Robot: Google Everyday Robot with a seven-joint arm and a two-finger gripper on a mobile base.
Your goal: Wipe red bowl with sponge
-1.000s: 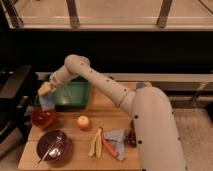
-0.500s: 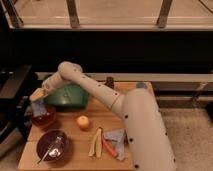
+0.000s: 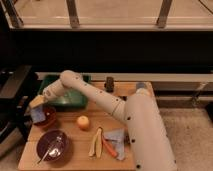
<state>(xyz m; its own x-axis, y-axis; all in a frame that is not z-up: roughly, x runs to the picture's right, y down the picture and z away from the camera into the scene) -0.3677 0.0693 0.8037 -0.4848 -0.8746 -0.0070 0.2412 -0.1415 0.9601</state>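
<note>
While tool [image 3: 38, 108] over red bowl [image 3: 51, 118], sponge [image 3: 37, 116] gripped

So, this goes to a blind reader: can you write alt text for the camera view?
The gripper, jaws shut on the sponge, holds it at the rim of the red bowl on a wooden table. Nearby sit a purple bowl, an orange fruit and a green bin.
</note>
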